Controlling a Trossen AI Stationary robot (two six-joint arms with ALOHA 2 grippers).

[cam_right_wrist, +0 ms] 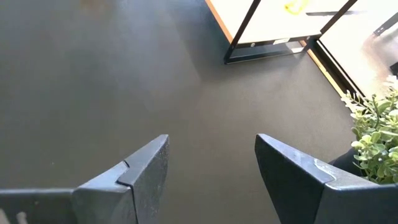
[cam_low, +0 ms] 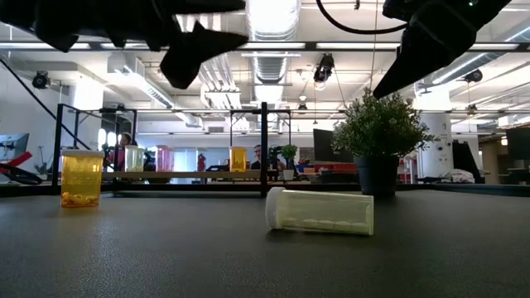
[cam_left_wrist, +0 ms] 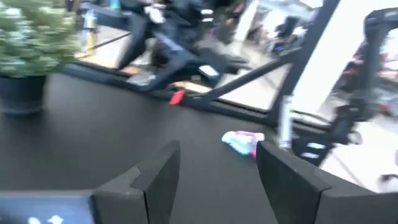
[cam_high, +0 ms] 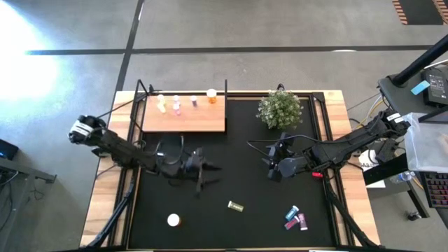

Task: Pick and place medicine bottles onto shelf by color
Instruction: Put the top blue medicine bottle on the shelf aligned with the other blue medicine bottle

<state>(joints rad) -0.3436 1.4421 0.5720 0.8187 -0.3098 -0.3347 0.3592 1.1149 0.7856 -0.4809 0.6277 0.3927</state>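
From above, we see the shelf (cam_high: 183,114) at 11 o'clock on the counter (cam_high: 336,112), carrying 6 medicine bottles (cam_high: 176,103). 5 more lie on the black mat (cam_high: 231,175): 1 orange (cam_high: 173,220) at 7 o'clock, 1 yellowish (cam_high: 235,206) at 6, and 3 clustered (cam_high: 295,218) at 5. The plant (cam_high: 279,108) stands at 1 o'clock.

At counter level, the yellowish bottle (cam_low: 320,211) lies on its side; we judge it could roll away if nudged off-centre.

The left wrist view shows the left end effector (cam_left_wrist: 217,171) partly open and empty, facing the pink and teal cluster (cam_left_wrist: 244,142).

The right wrist view shows the right end effector (cam_right_wrist: 211,165) likewise parted, holding nothing, beside the plant (cam_right_wrist: 376,134), which a careless swing could topple.
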